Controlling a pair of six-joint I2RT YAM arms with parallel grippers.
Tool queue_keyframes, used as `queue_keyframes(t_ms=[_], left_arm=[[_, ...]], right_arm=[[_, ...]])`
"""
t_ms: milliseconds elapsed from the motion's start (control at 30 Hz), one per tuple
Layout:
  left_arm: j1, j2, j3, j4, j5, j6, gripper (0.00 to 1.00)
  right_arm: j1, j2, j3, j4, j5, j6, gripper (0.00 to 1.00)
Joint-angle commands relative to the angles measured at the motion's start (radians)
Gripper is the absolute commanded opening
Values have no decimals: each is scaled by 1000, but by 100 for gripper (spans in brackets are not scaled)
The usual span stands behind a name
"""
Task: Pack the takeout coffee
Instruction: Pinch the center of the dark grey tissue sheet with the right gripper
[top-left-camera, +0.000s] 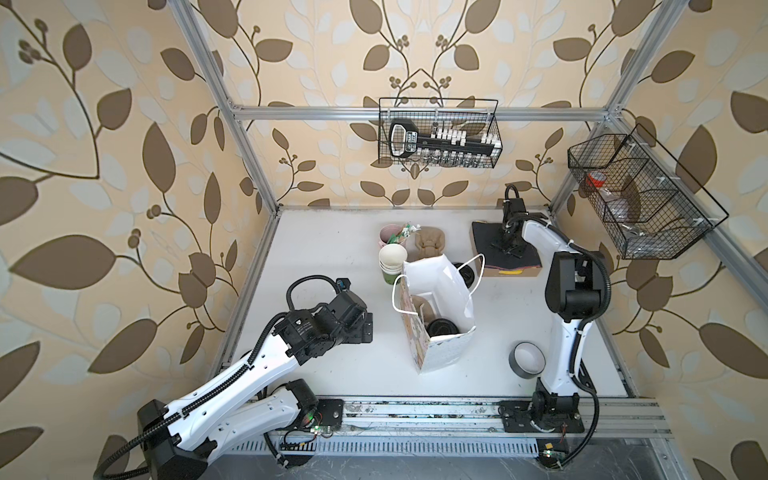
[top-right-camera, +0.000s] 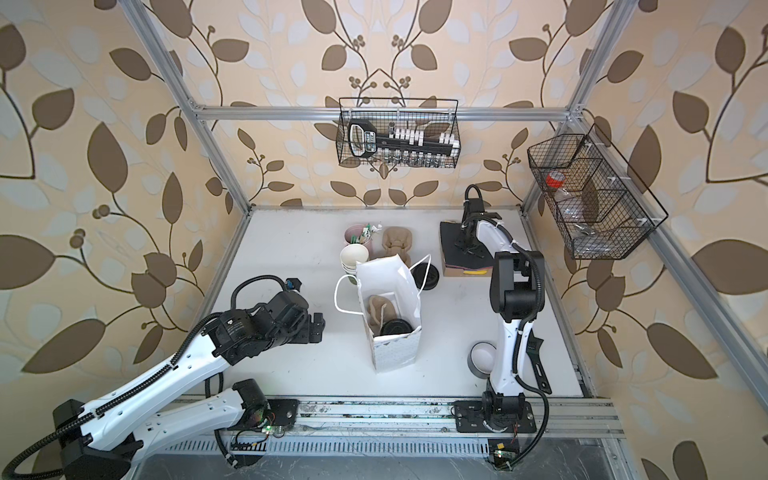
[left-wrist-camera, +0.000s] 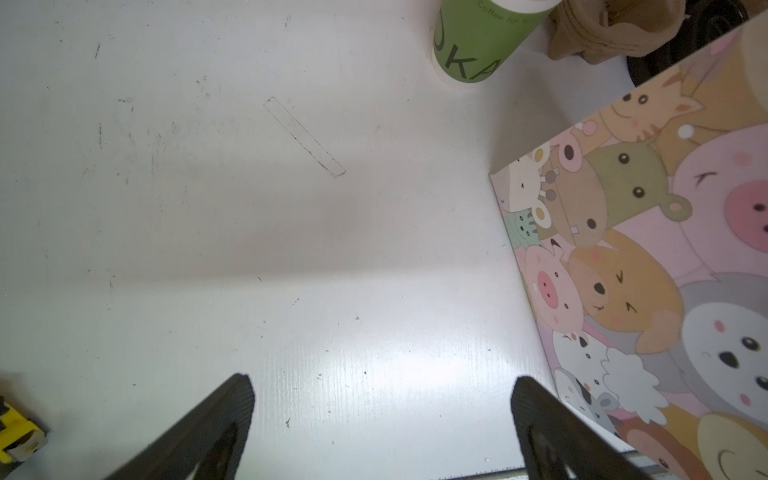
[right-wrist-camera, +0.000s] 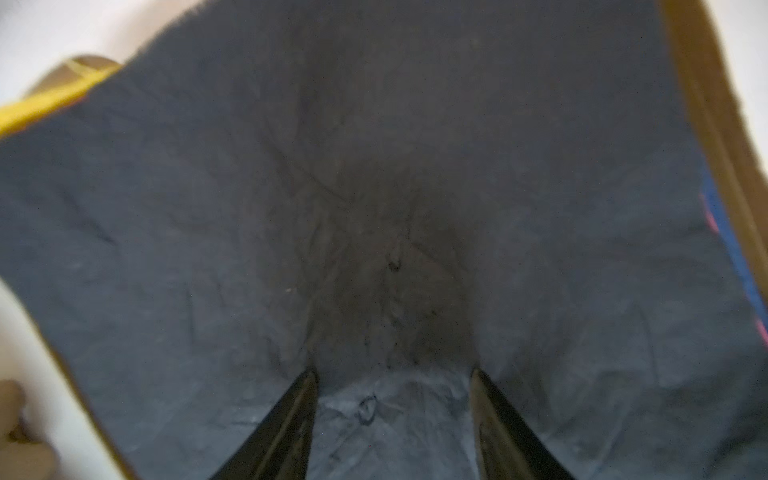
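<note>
The takeout coffee (top-left-camera: 442, 327) is seen upright inside the white gift bag (top-left-camera: 446, 353) at mid-bench, at the near end of the bag, only its black lid showing in both top views. A brown cup carrier (top-left-camera: 424, 309) is seen in the bag just beyond it.

The left arm is stretched from the near-left base toward the middle, wrist turned down. The left gripper (left-wrist-camera: 382, 386) is held spread wide over bare bench (left-wrist-camera: 208, 228), just left of the bag, nothing between the fingers. The bag's cartoon-printed side (left-wrist-camera: 644, 270) is caught in the left wrist view.

The right arm is raised from the near-right base, elbow bent high, forearm angled down to the far right. The right gripper (right-wrist-camera: 394, 374) is part spread, tips set on a dark grey sheet (right-wrist-camera: 374, 166) topping a stack on a cardboard box (top-left-camera: 498, 272); sheet wrinkled between the tips, nothing seen clamped.

A white-and-green cup stack (top-left-camera: 392, 259) and black lids (top-left-camera: 465, 274) are placed beyond the bag.
</note>
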Motion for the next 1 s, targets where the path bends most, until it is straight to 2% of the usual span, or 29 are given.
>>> queue_keyframes(t_ms=[0,100,200,400,533,800,900,967], left_arm=[[89,31,46,25,106,88,99],[158,65,37,62,190,113,99],[177,87,33,74,221,120,99],[180,80,28,80,219,122,99],[181,80,26,82,218,123,99],[181,79,26,84,220,124,99],[181,76,25,85,221,124,99],[182,73,25,85,221,124,99]], right_arm=[[7,22,18,-22,30,-2,53],[7,20,10,-17,29,0,47],[7,9,-2,-4,29,0,41],[-2,17,-13,16,-1,-1,30],[-6,23,-17,20,-14,1,17],[-12,10,-50,48,-38,7,11],[-16,10,-53,50,-49,10,1],[-16,6,-53,46,-49,10,0]])
